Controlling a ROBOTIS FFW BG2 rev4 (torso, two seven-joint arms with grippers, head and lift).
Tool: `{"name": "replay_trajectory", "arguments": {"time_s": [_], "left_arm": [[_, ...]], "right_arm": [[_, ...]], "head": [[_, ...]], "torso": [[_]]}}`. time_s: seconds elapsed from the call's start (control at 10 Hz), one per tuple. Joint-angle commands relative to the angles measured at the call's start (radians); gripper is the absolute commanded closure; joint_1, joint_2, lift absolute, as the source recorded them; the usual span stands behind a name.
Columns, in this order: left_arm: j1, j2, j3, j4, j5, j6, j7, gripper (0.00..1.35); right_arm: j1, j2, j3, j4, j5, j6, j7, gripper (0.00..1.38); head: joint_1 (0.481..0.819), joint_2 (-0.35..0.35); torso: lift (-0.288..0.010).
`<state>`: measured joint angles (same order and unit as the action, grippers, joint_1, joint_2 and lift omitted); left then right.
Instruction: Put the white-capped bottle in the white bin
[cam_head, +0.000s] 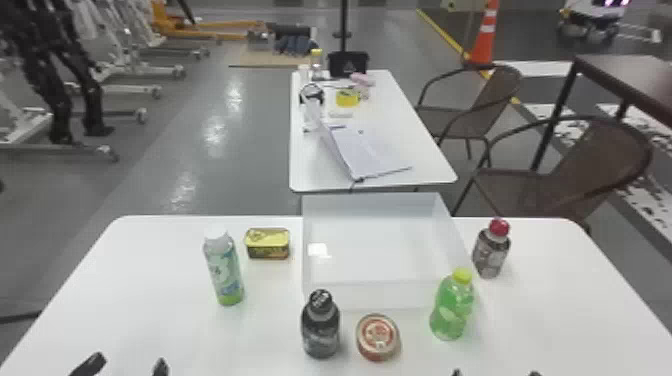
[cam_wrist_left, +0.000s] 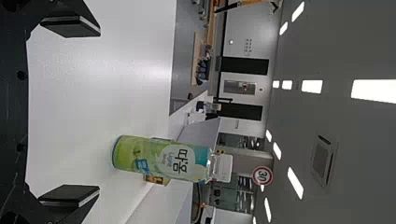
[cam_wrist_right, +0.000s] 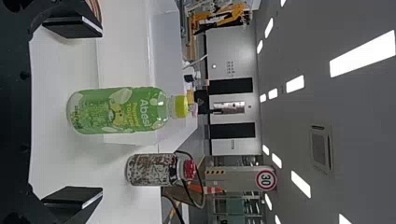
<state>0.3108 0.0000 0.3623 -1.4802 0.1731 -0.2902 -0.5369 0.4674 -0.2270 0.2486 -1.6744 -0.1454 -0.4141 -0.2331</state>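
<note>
The left claw is set wide at the near left table edge, holding nothing; the right claw is also wide and unloaded, at the near right. The wrist views confirm both settings: each left claw and right claw finger stands well apart from its mate.

Components, largest first:

- White table: carries the items below.
- White bin: at the far middle; the head view shows its interior floor.
- Green bottle with yellow cap: upright by the bin's near right corner.
- White-capped bottle: upright on the table, left of the bin and outside it. The head view gives its position; the left wrist view adds the side profile, with a green base, blue-green shoulder and clear neck.
- Black-capped bottle: upright, nearer than the bin.
- Red-capped bottle: upright, right of the bin; the right wrist view adds its speckled side.
- Yellow tin: between white-capped bottle and bin.
- Round tin: right of the black-capped bottle.
</note>
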Motion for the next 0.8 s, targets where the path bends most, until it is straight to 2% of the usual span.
{"name": "replay_trajectory", "arguments": {"time_s": [0.0,0.4,0.7], "left_arm": [[-0.005,-0.003,-0.003,0.001,-0.006,0.002,0.0,0.12],[-0.045,-0.003,-0.028,0.038,-0.02,0.013,-0.012,0.12],[-0.128,-0.003,-0.051,0.115,-0.041,0.019,-0.038,0.12]], "right_arm": [[-0.001,0.0,0.001,0.001,-0.002,0.0,0.0,0.1],[-0.001,0.0,0.001,0.004,-0.003,0.0,0.0,0.1],[-0.004,0.002,0.005,0.005,-0.005,0.0,0.001,0.1]], "head": [[0.549,0.0],[0.549,0.0],[0.549,0.0]], "torso": [[-0.1],[-0.1],[-0.1]]}}
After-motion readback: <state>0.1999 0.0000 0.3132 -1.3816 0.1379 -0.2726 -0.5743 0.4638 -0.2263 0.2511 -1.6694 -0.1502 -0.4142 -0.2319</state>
